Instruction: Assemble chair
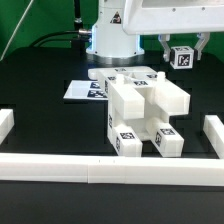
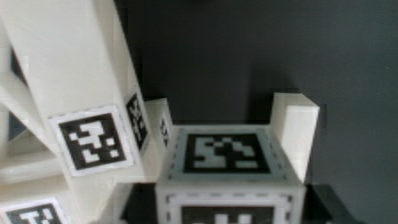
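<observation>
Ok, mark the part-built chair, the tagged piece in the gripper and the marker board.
part-built chair (image 1: 150, 100), exterior view, top of upper block.
tagged piece (image 1: 183, 58), exterior view, its tag face.
marker board (image 1: 75, 90), exterior view, bare white corner.

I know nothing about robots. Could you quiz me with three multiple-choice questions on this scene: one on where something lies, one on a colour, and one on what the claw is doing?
1. Where is the marker board?
A) On the table, toward the exterior view's left of the chair pieces
B) On top of them
C) In the claw

2. What colour is the table?
A) White
B) Black
C) Green

3. What is the gripper doing?
A) Hanging open and empty
B) Holding a small tagged block in the air
C) Pressing on the table

Answers: 1 A, the board lies flat there. 2 B, its bare surface is black. 3 B, the fingers flank the block above the table.
</observation>
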`<state>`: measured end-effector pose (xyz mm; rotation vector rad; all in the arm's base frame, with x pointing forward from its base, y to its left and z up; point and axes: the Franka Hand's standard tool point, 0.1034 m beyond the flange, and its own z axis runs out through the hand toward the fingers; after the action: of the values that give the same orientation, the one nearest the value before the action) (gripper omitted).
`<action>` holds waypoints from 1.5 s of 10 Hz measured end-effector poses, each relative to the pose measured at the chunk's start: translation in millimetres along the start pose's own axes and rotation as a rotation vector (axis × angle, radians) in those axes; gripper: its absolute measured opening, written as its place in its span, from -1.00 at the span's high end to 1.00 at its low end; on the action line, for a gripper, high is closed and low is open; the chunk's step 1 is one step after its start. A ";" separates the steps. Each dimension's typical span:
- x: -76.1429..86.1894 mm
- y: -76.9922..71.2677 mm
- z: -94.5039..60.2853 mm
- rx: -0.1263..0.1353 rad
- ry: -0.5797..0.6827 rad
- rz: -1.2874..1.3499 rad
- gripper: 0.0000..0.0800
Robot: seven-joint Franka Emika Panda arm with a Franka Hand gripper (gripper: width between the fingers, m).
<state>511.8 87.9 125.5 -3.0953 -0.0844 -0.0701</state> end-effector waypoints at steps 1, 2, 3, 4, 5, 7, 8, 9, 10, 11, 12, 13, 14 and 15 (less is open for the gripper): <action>0.6 1.1 -0.4 0.000 0.001 0.001 0.29; 11.0 13.2 -9.3 0.001 -0.004 -0.030 0.29; 25.7 21.5 -15.7 -0.002 0.017 -0.037 0.29; 35.0 26.9 -14.4 -0.007 0.029 -0.069 0.29; 32.7 25.6 -12.1 -0.007 0.024 -0.061 0.29; 32.5 26.8 -11.2 -0.008 0.022 -0.063 0.29; 31.9 36.4 -8.6 -0.014 0.031 -0.112 0.29; 32.1 38.6 -7.0 -0.017 0.030 -0.116 0.29; 32.7 34.9 -3.4 -0.019 0.030 -0.124 0.29; 31.9 35.3 0.5 -0.022 0.034 -0.129 0.29; 32.9 36.8 1.2 -0.025 0.045 -0.128 0.29; 34.1 37.2 1.1 -0.026 0.053 -0.128 0.29; 34.7 36.6 1.2 -0.027 0.058 -0.128 0.29; 35.0 35.8 1.2 -0.027 0.059 -0.129 0.29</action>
<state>548.7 54.1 124.4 -3.1083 -0.2832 -0.1683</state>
